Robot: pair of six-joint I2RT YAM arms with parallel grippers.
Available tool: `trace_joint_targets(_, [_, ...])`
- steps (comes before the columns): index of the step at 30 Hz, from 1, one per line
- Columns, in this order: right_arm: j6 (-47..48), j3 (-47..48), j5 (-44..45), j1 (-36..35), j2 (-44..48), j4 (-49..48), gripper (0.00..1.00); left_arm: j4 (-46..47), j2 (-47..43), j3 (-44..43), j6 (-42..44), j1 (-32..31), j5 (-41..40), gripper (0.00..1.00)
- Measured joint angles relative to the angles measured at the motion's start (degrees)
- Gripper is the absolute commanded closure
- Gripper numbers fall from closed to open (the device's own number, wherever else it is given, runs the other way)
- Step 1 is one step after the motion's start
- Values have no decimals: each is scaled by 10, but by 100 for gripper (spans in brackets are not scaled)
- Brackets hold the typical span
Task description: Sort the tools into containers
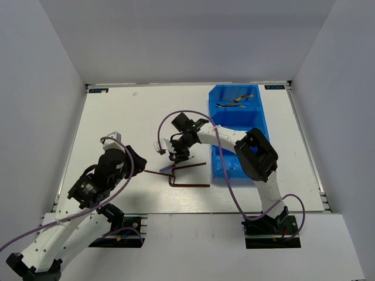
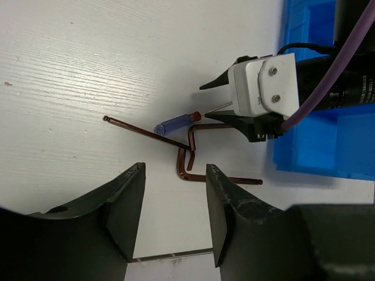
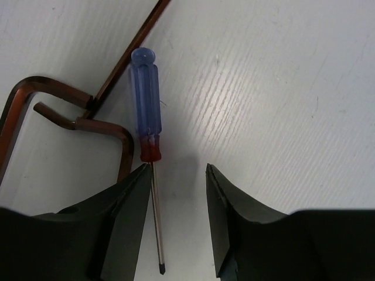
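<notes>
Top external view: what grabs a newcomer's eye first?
The bright blue plastic three-compartment bin row at the right of the white table, with yellow-and-black-handled pliers in its far compartment. Next, the right tool, open over the thin blue-handled screwdriver beside three crossed brown L-shaped hex keys mid-table.

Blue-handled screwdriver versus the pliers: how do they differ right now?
The screwdriver lies on the table; the pliers lie in the far blue compartment. Its handle is blue, theirs yellow-and-black. The open right gripper brackets the screwdriver's shaft; nothing touches the pliers. Both are small hand tools.
</notes>
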State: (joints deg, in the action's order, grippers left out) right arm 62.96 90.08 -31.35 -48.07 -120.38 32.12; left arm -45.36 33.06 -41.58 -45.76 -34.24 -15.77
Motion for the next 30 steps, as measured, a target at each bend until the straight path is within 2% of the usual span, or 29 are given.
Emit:
trace_joint_targets(17, [31,-31,28,-30,-5,-23,56,-7,-11,7,-7,0,1,44])
trace_joint_targets(20, [34,-33,32,-38,-5,-33,65,-11,-19,7,-7,0,0,44])
trace_joint_targets(21, [34,-33,34,-42,-5,-35,77,-12,-20,7,-7,0,0,44])
trace_joint_targets(25, [38,-32,38,-52,-7,-41,100,-18,-21,7,-9,0,0,45])
trace_joint_targets(28, [35,-25,39,-54,-7,-32,100,-29,-19,9,-23,0,-1,52])
trace_joint_targets(30, [25,-14,44,-54,-9,-7,100,-45,-1,12,-45,0,-5,52])
